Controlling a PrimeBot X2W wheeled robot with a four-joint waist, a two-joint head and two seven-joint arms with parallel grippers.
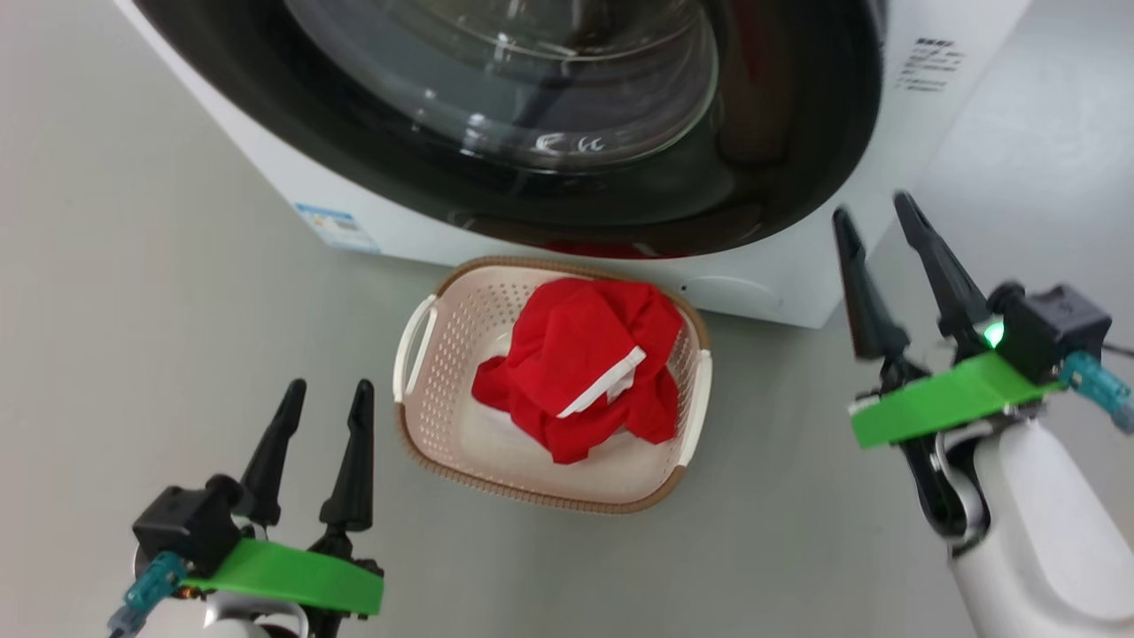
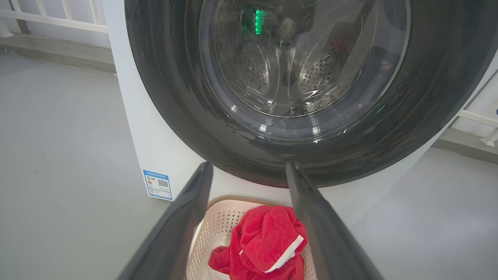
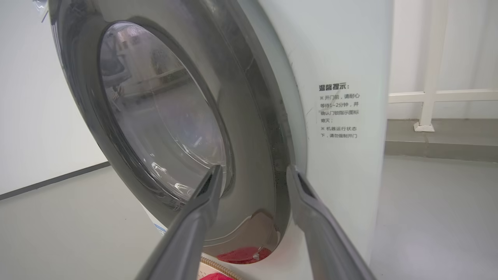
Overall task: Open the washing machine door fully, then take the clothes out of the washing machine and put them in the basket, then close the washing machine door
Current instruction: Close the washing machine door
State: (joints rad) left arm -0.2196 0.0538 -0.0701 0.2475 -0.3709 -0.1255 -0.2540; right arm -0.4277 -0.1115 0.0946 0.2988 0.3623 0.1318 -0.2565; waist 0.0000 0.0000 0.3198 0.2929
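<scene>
Right gripper [image 1: 873, 213] stands released, its two dark fingers spread with nothing between them, just off the right side of the washing machine [image 1: 780, 283]. In its own wrist view the fingertips frame the glossy black rim of the washing machine door [image 3: 253, 136]. The left gripper [image 1: 330, 390] hangs low on the other side, spread just as wide and empty, well apart from the door.

From where I stand the clothes [image 1: 585, 354] are out. The red bundle with its white strip lies heaped in the basket [image 1: 461, 354], which sits on the floor [image 1: 177, 266] just in front of the machine and right under the door's lower edge. The drum seen through the glass in the left wrist view looks bare.

So the step in hand is the door. It appears to lie flat against the white front, though I cannot tell whether the latch has caught. If it needs a last push, I would press on the black rim at the side nearest the right gripper, not on the bulging glass. The push should go straight into the machine until the rim seats all round. Both arms should stay high enough to miss the basket.
</scene>
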